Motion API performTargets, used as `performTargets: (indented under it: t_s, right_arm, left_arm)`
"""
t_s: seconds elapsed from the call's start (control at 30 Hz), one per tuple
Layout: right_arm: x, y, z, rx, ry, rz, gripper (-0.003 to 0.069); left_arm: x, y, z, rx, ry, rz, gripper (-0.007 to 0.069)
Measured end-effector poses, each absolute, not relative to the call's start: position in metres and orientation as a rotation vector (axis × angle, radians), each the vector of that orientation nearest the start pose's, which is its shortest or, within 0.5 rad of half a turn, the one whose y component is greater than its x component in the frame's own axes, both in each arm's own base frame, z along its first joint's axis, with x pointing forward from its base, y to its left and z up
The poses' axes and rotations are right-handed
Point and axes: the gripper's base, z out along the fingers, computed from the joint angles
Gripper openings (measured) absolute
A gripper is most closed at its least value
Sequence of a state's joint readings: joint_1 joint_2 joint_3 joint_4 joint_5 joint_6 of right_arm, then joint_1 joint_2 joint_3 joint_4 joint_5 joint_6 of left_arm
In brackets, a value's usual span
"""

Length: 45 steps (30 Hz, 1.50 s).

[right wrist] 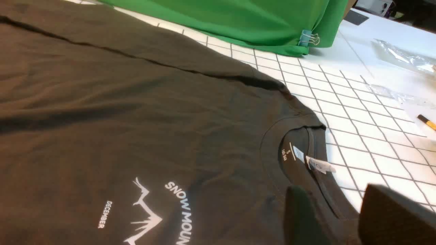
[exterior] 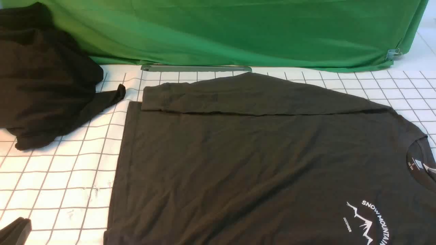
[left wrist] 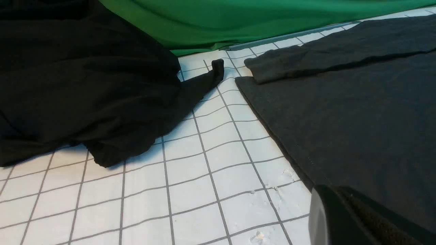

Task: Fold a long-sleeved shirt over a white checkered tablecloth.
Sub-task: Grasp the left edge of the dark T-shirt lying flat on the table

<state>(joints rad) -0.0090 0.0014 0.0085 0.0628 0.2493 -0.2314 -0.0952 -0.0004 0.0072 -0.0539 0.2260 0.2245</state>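
The long-sleeved shirt lies flat on the white checkered tablecloth, neck to the right, with its far sleeve folded across the body along the far edge. "SNOW MOUNTAIN" and the mountain print show near the front right. My left gripper is raised at the front left, beside the shirt's hem. The left wrist view shows both fingers shut together at the hem of the shirt. My right gripper is open just above the collar of the shirt, its fingers apart with nothing gripped. It is outside the front view.
A black shapeless heap of cloth covers the far left. A green cloth hangs along the back, held by a binder clip, with a grey strip at its foot. Clear plastic bags and a yellow pencil lie to the right.
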Motion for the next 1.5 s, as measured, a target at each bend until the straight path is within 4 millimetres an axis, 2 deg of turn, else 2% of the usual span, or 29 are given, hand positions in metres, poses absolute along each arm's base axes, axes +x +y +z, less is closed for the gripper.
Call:
performTargets:
  t_s: [1.07, 1.13, 1.17, 1.27, 1.4, 1.5]
  right_arm:
    - [0.056, 0.001, 0.188, -0.152, 1.736, -0.118, 0.0242]
    - [0.056, 0.001, 0.188, -0.152, 1.736, -0.118, 0.0242]
    - [0.056, 0.001, 0.188, -0.151, 1.73, -0.119, 0.0242]
    - [0.056, 0.001, 0.19, -0.149, 1.713, -0.121, 0.0242]
    - [0.056, 0.001, 0.19, -0.145, 1.708, -0.118, 0.0242]
    - [0.057, 0.001, 0.199, 0.041, 1.615, 0.055, 0.0242]
  left_arm:
    - [0.056, -0.006, 0.191, 0.234, 1.689, 0.044, 0.0003]
    - [0.056, -0.007, 0.196, 0.165, 1.648, -0.028, 0.0003]
    - [0.056, -0.007, 0.203, 0.046, 1.58, -0.139, 0.0003]
    - [0.056, -0.004, 0.214, -0.16, 1.452, -0.306, 0.0003]
    - [0.054, 0.005, 0.228, -0.362, 1.264, -0.435, 0.0003]
    - [0.046, 0.013, 0.249, -0.489, 1.033, -0.576, 0.0003]
